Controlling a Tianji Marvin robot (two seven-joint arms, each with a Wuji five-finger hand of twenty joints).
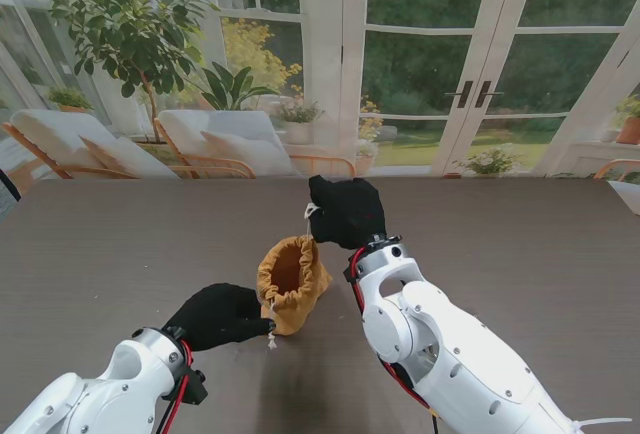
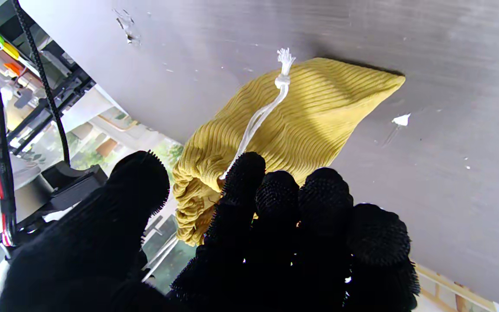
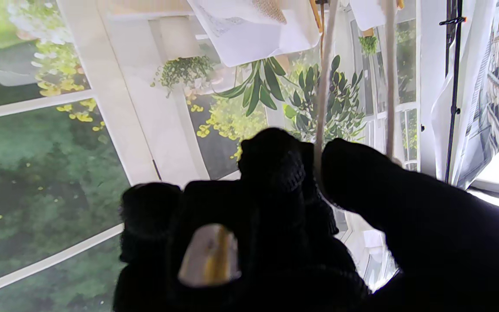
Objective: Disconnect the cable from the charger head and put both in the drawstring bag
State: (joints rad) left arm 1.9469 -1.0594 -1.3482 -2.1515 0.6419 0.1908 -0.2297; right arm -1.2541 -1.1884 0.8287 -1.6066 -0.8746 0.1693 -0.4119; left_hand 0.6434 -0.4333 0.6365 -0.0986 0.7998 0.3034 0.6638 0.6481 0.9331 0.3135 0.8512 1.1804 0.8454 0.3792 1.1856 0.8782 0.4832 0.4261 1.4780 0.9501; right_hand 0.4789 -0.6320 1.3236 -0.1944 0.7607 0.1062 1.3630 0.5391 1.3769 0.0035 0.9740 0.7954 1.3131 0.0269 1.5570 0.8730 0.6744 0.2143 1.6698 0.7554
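- Here, the yellow drawstring bag (image 1: 291, 296) stood on the dark bench (image 1: 520, 244) between the two arms, its mouth open and turned upward.
- The left hand (image 1: 215, 316) was close to the gathered rim of the bag on the side nearer to me; in the left wrist view its fingertips (image 2: 244, 171) were at the ribbed cloth beside the white drawstring (image 2: 261, 117).
- The right hand (image 1: 346, 212) was raised just behind the bag's mouth, with fingers curled closed. In the right wrist view a thin white cord (image 3: 322, 91) ran between thumb and finger, and something pale showed inside the fist; I could not tell if this was the cable, the charger head or the bag's string.
- Neither the cable nor the charger head was clearly seen on the bench, nor in what showed of the bag's inside.
- Risk, in my judgement: the soft bag could fold or tip if the left hand pulled sideways, so the mouth would close.
- Also, a thin cord could slip from the right hand's pinch, or catch on the rim.
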